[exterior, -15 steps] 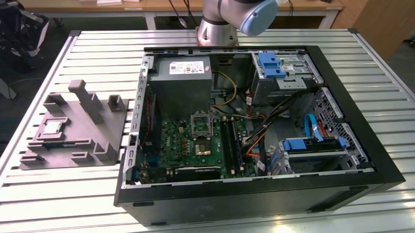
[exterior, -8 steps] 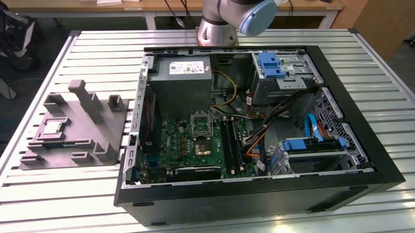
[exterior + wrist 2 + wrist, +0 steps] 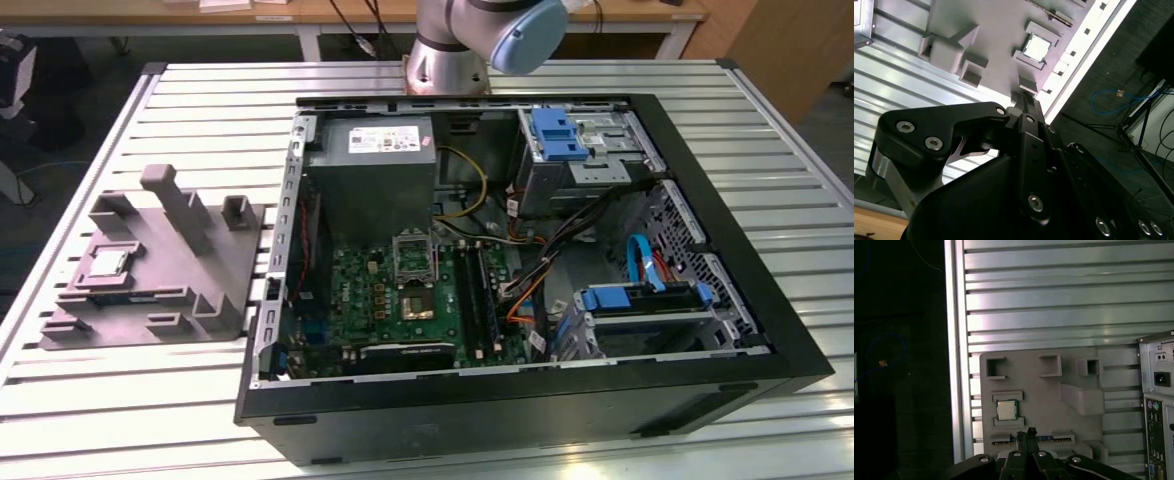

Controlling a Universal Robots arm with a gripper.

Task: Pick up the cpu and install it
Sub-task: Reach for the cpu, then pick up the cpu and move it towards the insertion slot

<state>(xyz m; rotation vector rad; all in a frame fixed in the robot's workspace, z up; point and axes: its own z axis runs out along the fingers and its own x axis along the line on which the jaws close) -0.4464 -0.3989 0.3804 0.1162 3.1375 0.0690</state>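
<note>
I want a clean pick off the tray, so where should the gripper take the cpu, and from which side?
Probably from straight above: the cpu lies flat in the tray, with raised blocks hugging two opposite sides. Close on the two free edges.

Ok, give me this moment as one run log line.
cpu: sitting in grey tray, not picked | gripper: shut, empty, hovering near cpu | computer case: open beside tray
</note>
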